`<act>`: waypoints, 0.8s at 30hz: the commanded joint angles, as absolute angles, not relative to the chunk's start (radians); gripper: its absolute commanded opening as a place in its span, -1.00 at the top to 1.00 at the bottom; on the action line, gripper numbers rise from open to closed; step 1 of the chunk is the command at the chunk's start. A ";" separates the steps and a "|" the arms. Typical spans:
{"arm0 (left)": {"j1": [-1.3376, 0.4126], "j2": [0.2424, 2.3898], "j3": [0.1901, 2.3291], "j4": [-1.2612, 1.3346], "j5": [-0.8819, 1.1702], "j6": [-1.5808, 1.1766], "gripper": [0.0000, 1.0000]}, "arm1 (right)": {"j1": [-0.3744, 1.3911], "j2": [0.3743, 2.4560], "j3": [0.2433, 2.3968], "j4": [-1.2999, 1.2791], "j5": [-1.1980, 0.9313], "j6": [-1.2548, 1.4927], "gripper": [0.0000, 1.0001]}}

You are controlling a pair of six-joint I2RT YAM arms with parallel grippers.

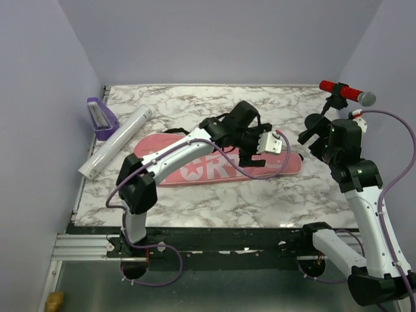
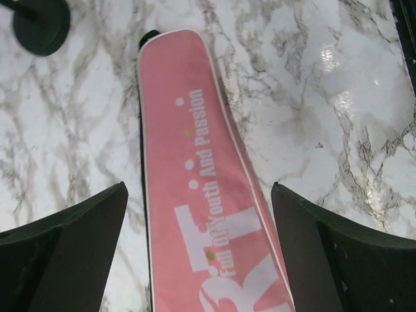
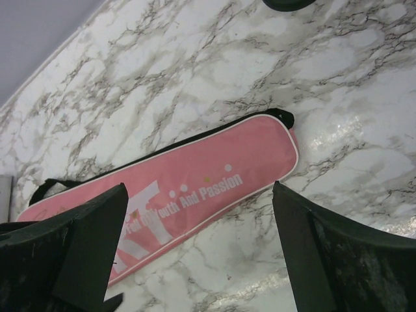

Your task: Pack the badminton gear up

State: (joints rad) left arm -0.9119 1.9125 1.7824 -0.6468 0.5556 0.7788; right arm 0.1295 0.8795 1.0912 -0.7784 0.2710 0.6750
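Note:
The long pink bag (image 1: 195, 168) with white SPORT lettering lies flat across the middle of the marble table; it also shows in the left wrist view (image 2: 195, 188) and the right wrist view (image 3: 195, 188). The white tube (image 1: 117, 141) lies at the left, apart from the bag. My left gripper (image 1: 250, 156) hovers open over the bag's lettering, with nothing between its fingers (image 2: 65, 253). My right gripper (image 1: 312, 140) is open and empty, raised past the bag's right end. The racket and the shuttlecock are out of view.
A small purple tray (image 1: 101, 118) stands at the far left by the wall. A red microphone (image 1: 344, 92) on a black stand (image 1: 318, 121) stands at the back right, close to my right arm; the stand's base shows in the left wrist view (image 2: 40, 25).

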 commanded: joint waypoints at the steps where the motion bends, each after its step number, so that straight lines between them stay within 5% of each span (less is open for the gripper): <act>1: -0.847 1.746 1.740 -0.627 0.473 0.589 -0.97 | 0.127 0.900 1.112 -0.762 0.223 0.658 -1.00; 13: -0.805 1.487 1.576 -0.847 -0.038 0.275 -0.97 | 0.127 0.980 1.017 -0.614 -0.026 0.565 -1.00; 24: -0.367 1.160 1.250 -0.749 0.165 0.178 -0.97 | 0.127 1.020 0.988 -0.505 -0.132 0.523 -1.00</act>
